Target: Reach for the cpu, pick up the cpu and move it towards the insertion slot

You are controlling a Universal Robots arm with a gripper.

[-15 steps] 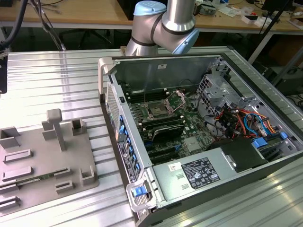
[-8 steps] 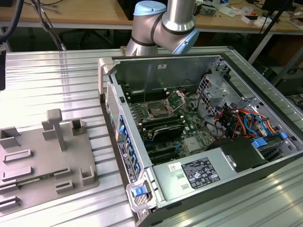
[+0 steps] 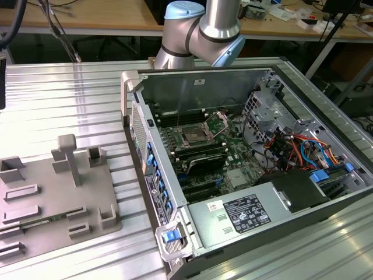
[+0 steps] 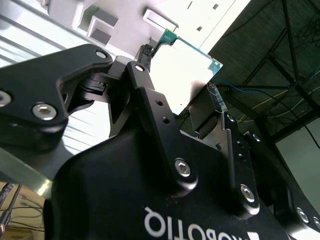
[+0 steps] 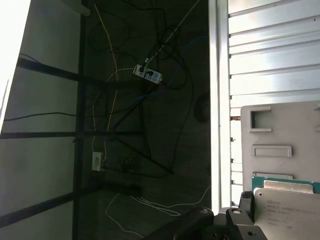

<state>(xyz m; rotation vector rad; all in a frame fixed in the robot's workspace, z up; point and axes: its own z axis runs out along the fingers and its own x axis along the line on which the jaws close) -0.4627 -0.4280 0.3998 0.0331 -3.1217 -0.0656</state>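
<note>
In the second wrist view we see the black gripper (image 4: 180, 75) with its 2 jaws clamped on the cpu (image 4: 185, 67), 1 jaw on each side of it. The cpu is a flat square with a bright white top and a thin green rim. In the first wrist view the grey tray (image 5: 280, 127) shows behind the cpu. The tray lies on the ribbed metal counter (image 5: 265, 60), close to the counter's edge, and past that edge we see a dark floor (image 5: 170, 150). In the exterior view the arm (image 3: 201, 29) stands behind the open computer case (image 3: 131, 87). The insertion slot (image 3: 192, 137) is a square metal frame with a dark middle, inside that case. The grey tray lies on the counter at the exterior view's left, near the case and apart from the slot.
</note>
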